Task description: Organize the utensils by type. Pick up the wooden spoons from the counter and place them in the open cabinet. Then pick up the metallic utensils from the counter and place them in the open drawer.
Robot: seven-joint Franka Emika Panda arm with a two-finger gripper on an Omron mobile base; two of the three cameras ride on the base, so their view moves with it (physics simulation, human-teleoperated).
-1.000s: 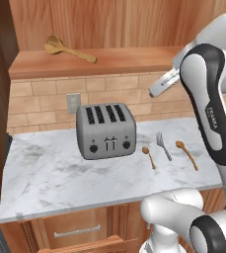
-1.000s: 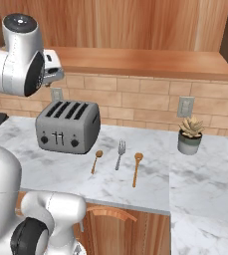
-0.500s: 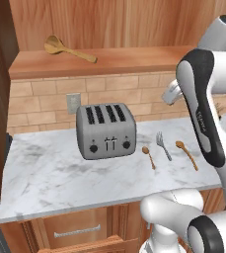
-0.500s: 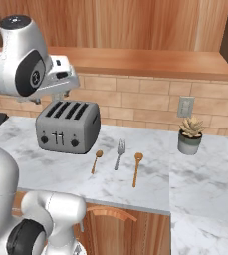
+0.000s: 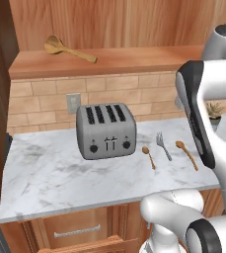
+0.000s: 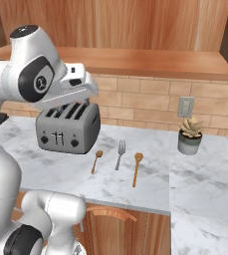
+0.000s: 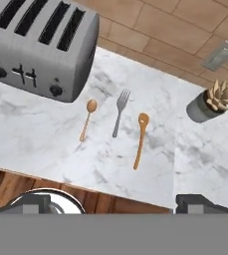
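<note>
No readable text, label, brand or number stands on anything here except the brand name FRANKA on the robot arm.

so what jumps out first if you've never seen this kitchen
The grey toaster at the back of the marble counter draws the eye first. Right of it lie three utensils in a row: a small coppery spoon, a fork and a wooden spoon. Another wooden spoon lies on the cabinet shelf above, and the white arm's open gripper hangs over the counter's front edge.
</note>
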